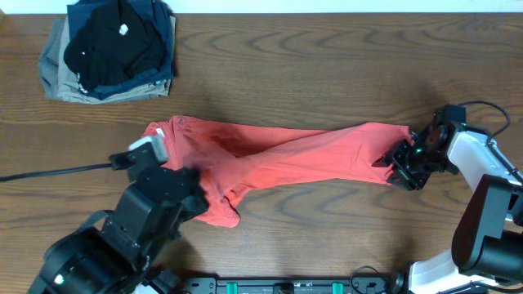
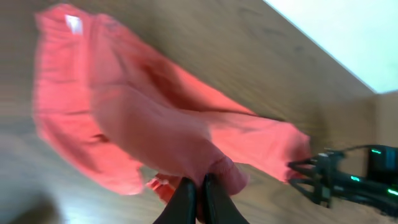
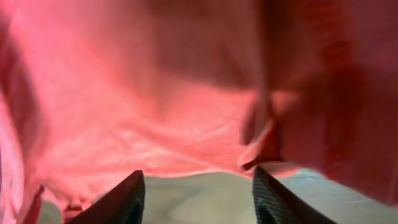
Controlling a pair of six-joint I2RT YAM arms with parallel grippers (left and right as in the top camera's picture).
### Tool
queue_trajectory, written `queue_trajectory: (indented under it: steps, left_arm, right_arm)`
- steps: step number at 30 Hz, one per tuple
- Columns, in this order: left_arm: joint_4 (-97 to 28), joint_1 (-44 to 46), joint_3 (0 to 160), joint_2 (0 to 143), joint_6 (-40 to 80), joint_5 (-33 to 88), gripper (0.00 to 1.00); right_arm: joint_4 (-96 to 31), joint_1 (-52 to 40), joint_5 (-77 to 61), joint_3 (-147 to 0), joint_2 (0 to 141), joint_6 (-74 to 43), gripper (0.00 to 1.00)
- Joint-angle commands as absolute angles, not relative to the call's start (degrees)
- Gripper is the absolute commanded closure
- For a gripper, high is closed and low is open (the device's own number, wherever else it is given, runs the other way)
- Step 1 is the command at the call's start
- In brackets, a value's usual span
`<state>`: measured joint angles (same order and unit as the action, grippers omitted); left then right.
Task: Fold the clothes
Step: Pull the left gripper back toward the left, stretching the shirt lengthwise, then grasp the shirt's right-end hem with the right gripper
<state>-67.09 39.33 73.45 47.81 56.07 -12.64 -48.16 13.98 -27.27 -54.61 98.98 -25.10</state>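
Observation:
The clothes, a coral-red T-shirt (image 1: 286, 155), lie pulled into a long crumpled band across the table's middle. My left gripper (image 2: 199, 186) is shut on a bunched fold of the cloth (image 2: 155, 124) at the lower left end, where the arm covers it in the overhead view. At the shirt's right end sits my right gripper (image 1: 394, 167). In the right wrist view its fingers (image 3: 198, 174) stand apart over bare wood, and the red cloth's edge (image 3: 155, 93) lies just ahead of the tips, with nothing between them.
A stack of folded black, navy and khaki garments (image 1: 110, 49) sits at the back left corner. A black cable (image 1: 57, 171) runs through the air from the left edge to my left arm's wrist. The left wrist view shows the table's far edge (image 2: 323, 56).

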Motion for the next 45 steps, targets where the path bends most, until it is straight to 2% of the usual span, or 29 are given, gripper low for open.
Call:
queue_trajectory:
  steps: [1, 3, 7, 11, 17, 24, 32, 45]
  left_arm:
    - [-69.6, 39.5, 78.9, 46.4, 57.7, -18.6, 0.94]
    - [-71.7, 39.4, 82.0, 46.2, 57.7, -18.8, 0.94]
    - [-74.7, 39.5, 86.0, 46.2, 57.7, -18.8, 0.94]
    - [-77.0, 39.5, 89.3, 46.2, 57.7, -18.8, 0.94]
    - [-78.3, 39.4, 91.6, 46.2, 57.0, -19.0, 0.94]
    - [-80.7, 39.5, 91.6, 46.2, 57.0, -20.1, 0.94]
    - [-81.7, 39.4, 91.6, 46.3, 57.0, -21.1, 0.94]
    - [-83.1, 39.4, 91.5, 46.3, 57.3, -22.2, 0.94]
  right_arm:
    - [-48.1, 13.8, -35.9, -54.6, 96.8, -15.7, 0.41]
    - [-47.5, 13.8, -42.7, -54.6, 95.4, -11.8, 0.29]
    - [-46.9, 13.0, -45.5, -54.6, 93.3, -11.3, 0.1]
    - [-45.3, 10.8, -43.5, -54.6, 93.3, -13.4, 0.01]
    - [-45.5, 7.7, -33.9, -54.6, 93.3, -24.5, 0.04]
    - [-48.7, 9.1, -32.3, -54.6, 92.7, -26.3, 0.21]
    - [-58.0, 15.0, -19.2, -54.6, 89.6, -26.3, 0.19]
    - [-56.4, 16.4, -17.1, -54.5, 89.7, -31.9, 0.12]
